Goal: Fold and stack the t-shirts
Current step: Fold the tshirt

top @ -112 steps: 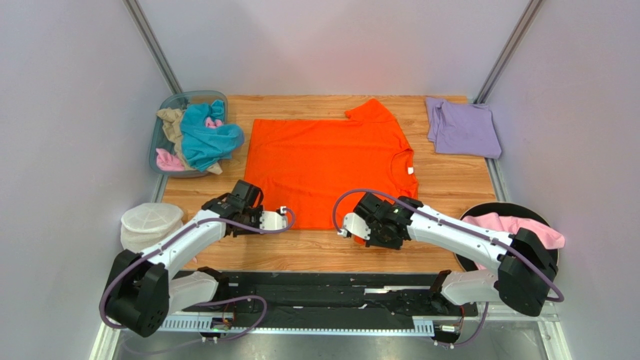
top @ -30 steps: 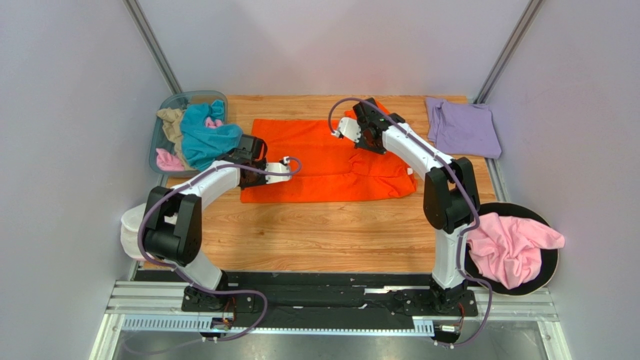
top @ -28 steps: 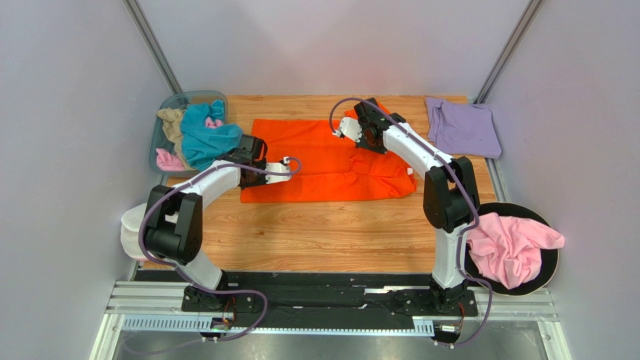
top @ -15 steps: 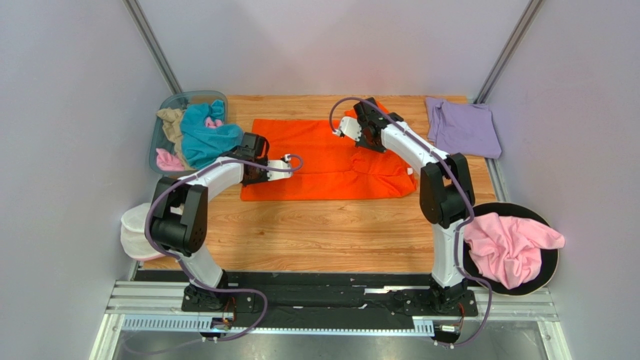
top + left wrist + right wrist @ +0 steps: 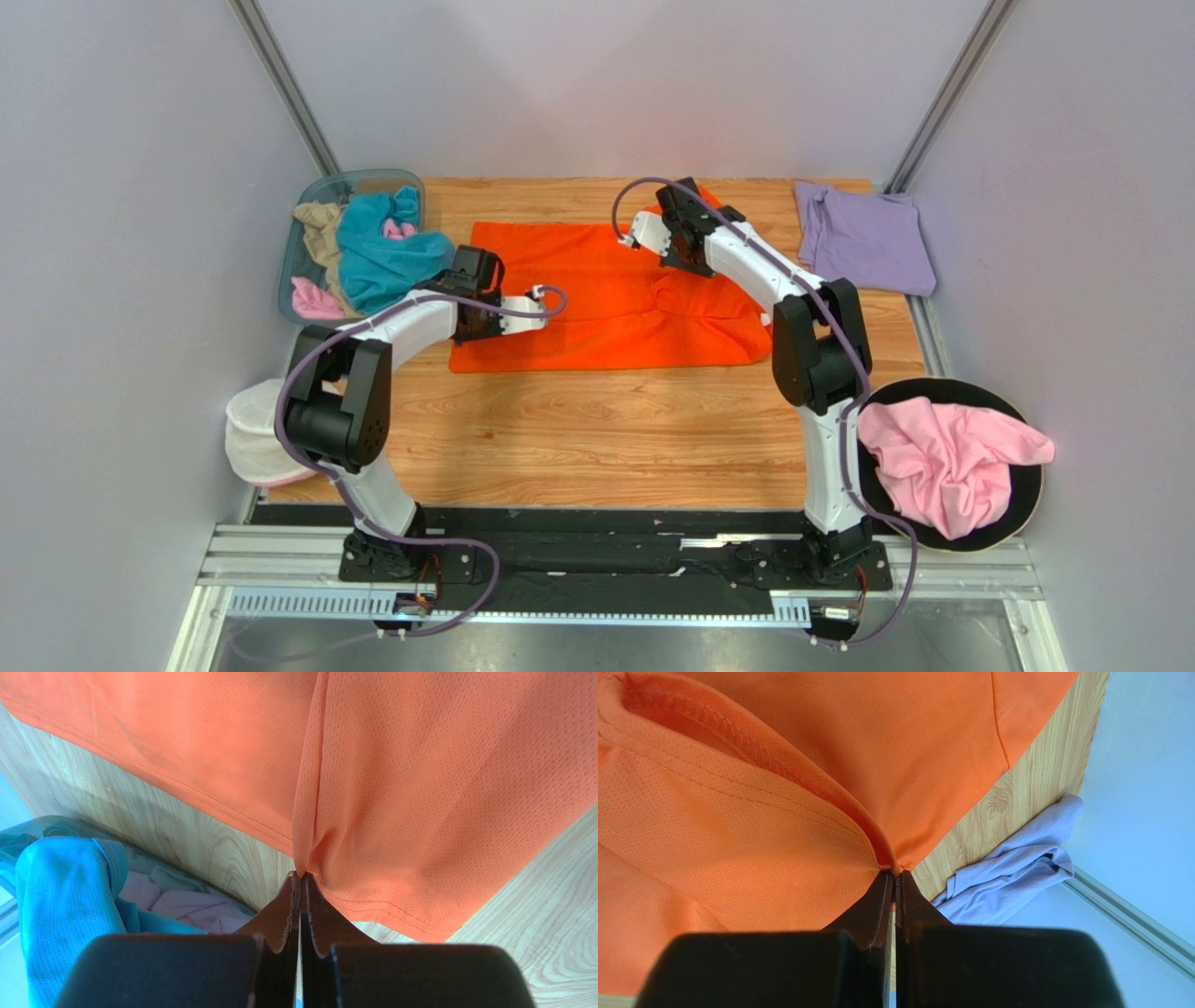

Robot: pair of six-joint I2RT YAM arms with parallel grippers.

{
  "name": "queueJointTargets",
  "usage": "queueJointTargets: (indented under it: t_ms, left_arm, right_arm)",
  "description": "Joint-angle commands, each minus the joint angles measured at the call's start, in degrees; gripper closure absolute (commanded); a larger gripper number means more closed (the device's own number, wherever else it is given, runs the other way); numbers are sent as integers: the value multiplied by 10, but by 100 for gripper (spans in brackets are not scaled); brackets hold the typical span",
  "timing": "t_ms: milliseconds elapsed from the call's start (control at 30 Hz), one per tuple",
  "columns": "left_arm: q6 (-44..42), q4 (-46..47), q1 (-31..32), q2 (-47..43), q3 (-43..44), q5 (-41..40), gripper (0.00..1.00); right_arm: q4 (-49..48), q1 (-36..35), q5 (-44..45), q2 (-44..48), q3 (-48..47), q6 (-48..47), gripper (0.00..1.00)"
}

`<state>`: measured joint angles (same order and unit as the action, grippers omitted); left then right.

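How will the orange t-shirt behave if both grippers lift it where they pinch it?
Probably floppy: the orange t-shirt puckers into a crease at the left gripper and bunches at the right gripper, so it would sag between them. Likely light: the fine perforated weave looks thin. It should slide, not snag, on the smooth wooden table.

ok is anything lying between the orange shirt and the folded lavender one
Nothing visible. Only a bare strip of table separates the orange t-shirt from the lavender t-shirt. The left gripper and right gripper are both shut on the orange cloth.
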<state>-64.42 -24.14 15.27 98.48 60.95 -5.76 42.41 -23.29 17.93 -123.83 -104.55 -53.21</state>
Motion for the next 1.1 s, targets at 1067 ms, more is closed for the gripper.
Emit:
queueJointTargets:
  t_ms: [1067]
  left_arm:
    - [3,59,-4,34,33,-27,87]
  right_arm:
    - [-63,7,72,-52,-34,-15,66]
